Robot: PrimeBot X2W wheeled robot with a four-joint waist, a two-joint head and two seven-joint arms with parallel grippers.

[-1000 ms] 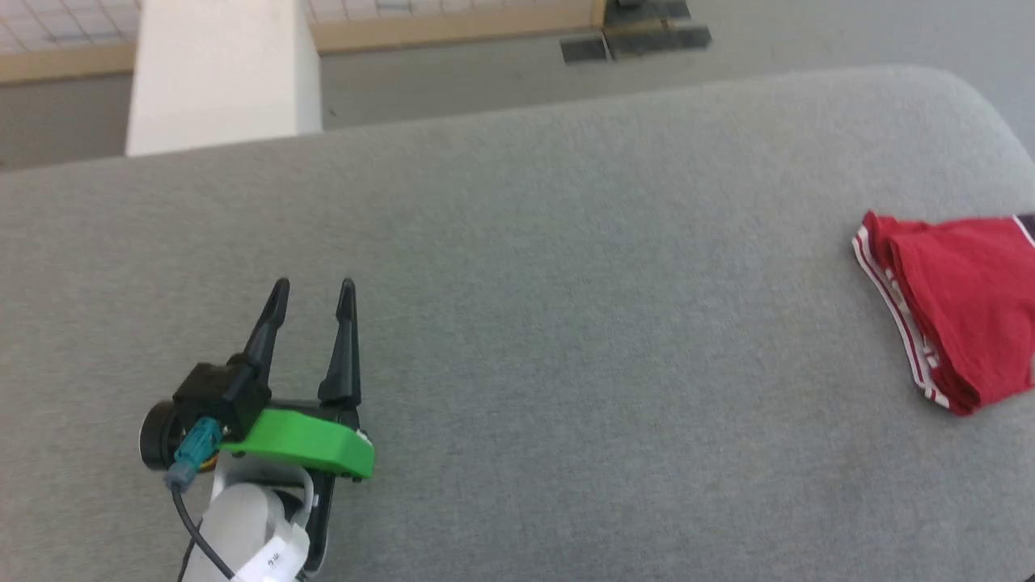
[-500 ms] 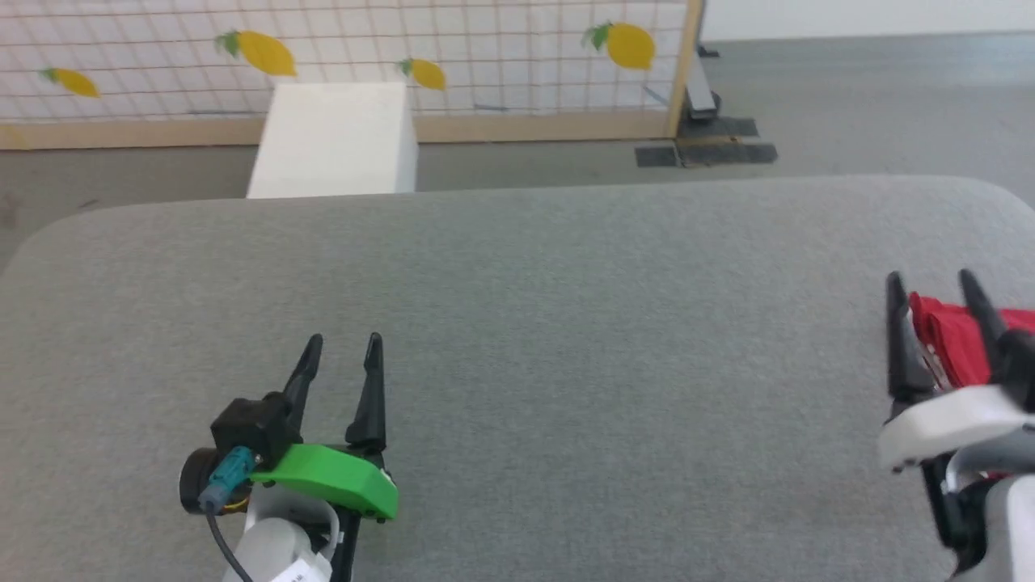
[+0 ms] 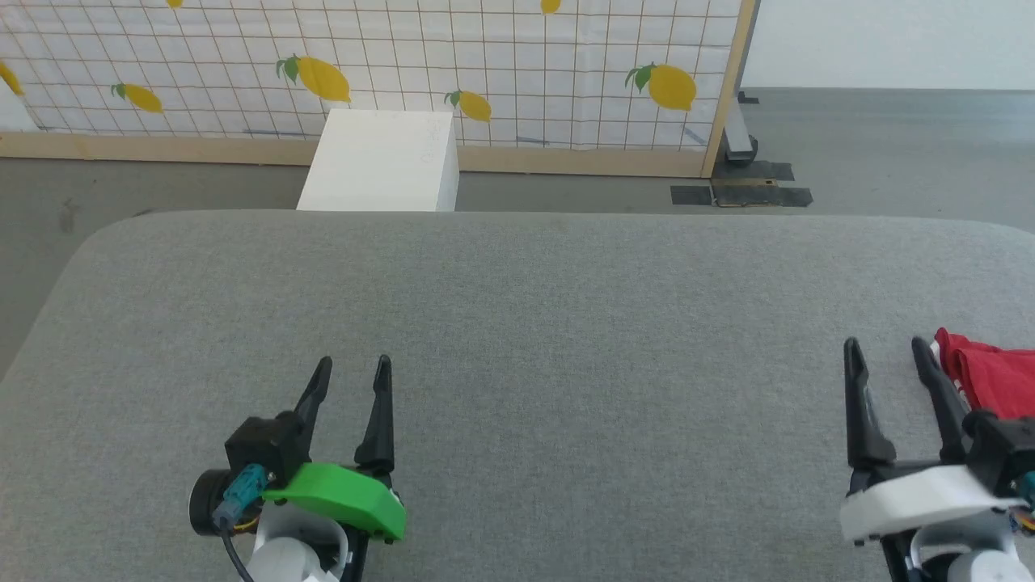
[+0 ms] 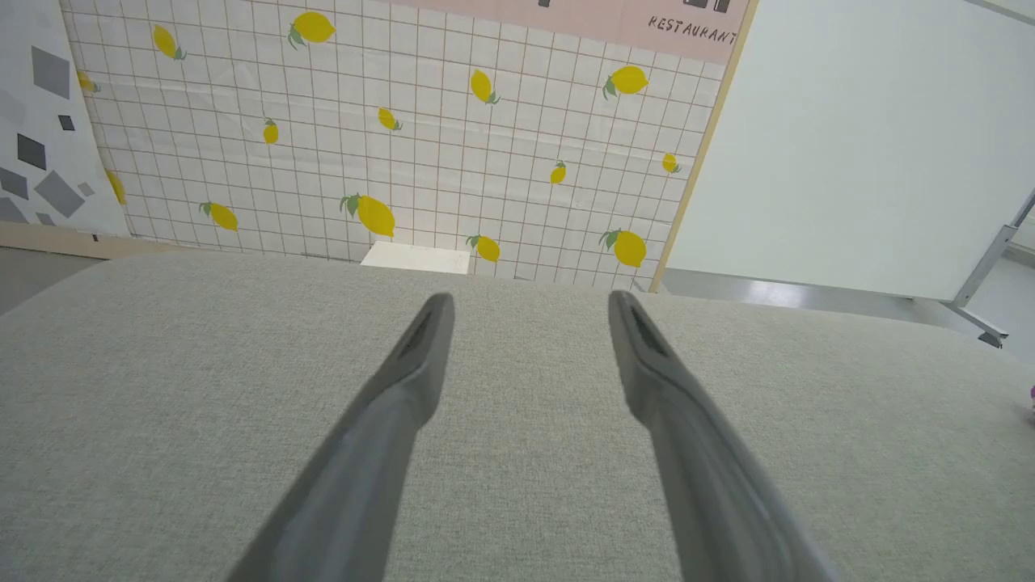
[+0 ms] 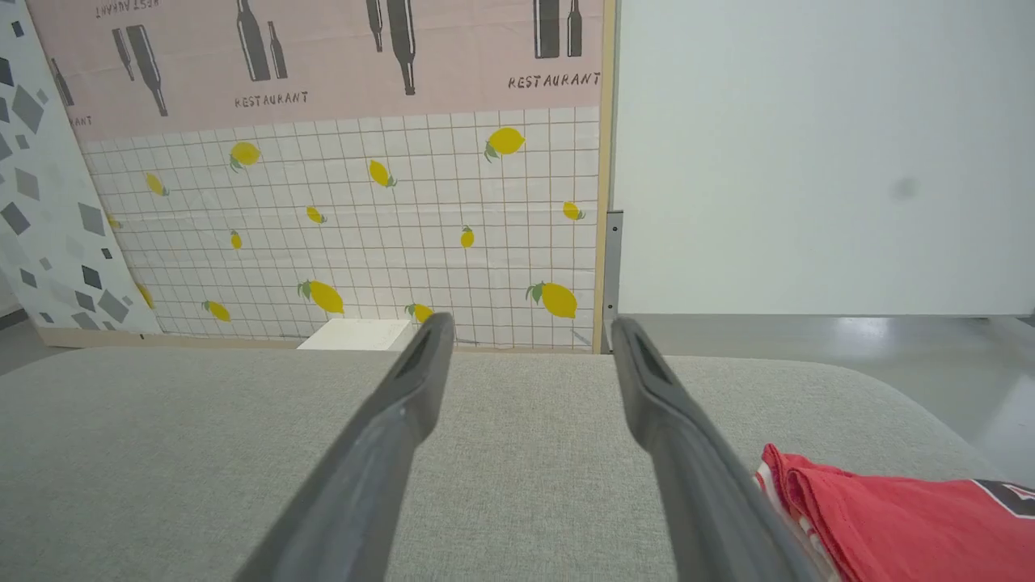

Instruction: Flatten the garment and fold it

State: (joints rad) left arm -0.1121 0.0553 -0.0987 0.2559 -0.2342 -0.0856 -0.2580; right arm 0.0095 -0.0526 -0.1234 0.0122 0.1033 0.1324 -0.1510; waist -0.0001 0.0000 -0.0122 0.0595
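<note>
Both grippers stand spread with nothing between their fingers. Left gripper (image 3: pixel 353 362) hovers over the near left part of the grey surface (image 3: pixel 566 307), fingers pointing toward the far edge; its own wrist view shows the two dark fingers (image 4: pixel 388 436) parted over bare grey fabric. Right gripper (image 3: pixel 885 346) sits at the near right, likewise parted.

The garment (image 3: pixel 990 376) lies on the surface at the far right, just beside the right gripper's outer finger (image 3: pixel 942 396). Whether that finger touches the cloth cannot be told. The garment runs out of the head view on the right. It is red and gathered in soft layered folds, not spread flat. In the right wrist view the garment (image 5: pixel 889 525) shows red-and-white striped trim along the edge next to the finger, several stacked red folds, and a sliver of black print with a white outline at the picture's right edge.

Beyond the surface stand a white box (image 3: pixel 380 162) and a lemon-patterned wall (image 3: pixel 501 56).
</note>
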